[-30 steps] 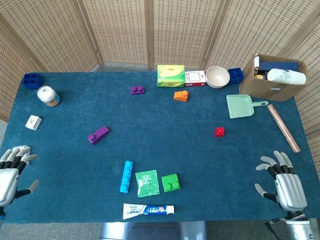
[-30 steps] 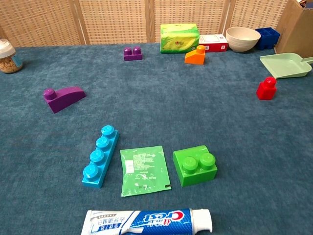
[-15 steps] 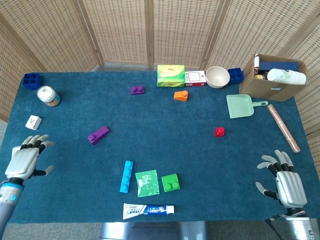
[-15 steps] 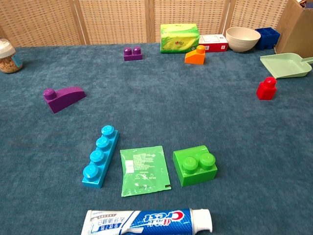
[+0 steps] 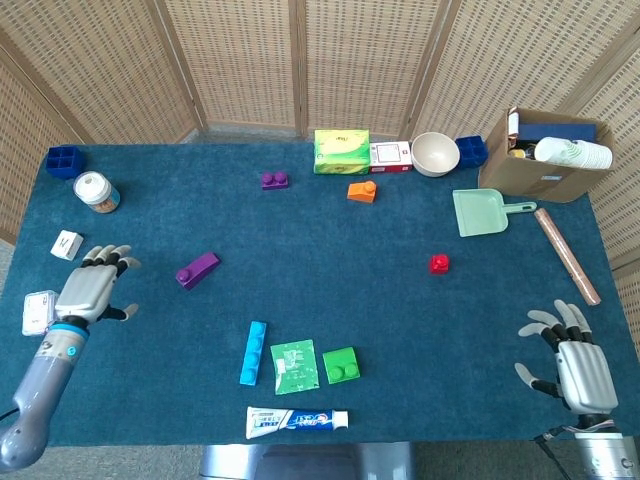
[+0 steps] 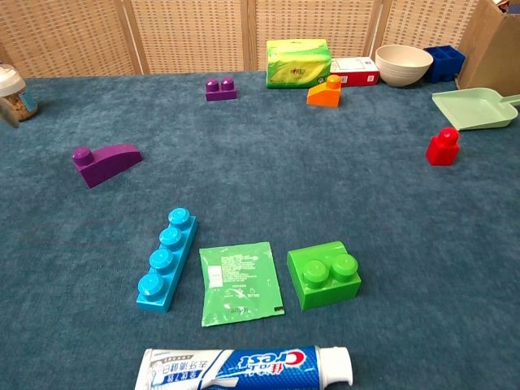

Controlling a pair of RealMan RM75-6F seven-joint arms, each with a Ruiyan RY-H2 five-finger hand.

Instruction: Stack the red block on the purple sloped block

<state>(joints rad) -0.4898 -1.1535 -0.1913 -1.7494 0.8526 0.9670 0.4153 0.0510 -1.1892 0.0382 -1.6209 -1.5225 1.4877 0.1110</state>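
On the blue cloth table [image 5: 320, 300], right of centre: red block [image 5: 439, 264] sits alone, well apart from the purple sloped block [image 5: 197, 270] | I keep left hand [image 5: 92, 291] empty, fingers spread, near the purple piece | right hand [image 5: 575, 365] empty, spread, resting at the near corner | wicker screens behind.

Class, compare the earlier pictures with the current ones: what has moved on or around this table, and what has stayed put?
The left hand has travelled up from the table's near-left corner toward the purple sloped block, fingers spread, holding nothing. The right hand has drifted slightly to the right, also empty. The red block, the purple sloped block and all other items lie where they were.
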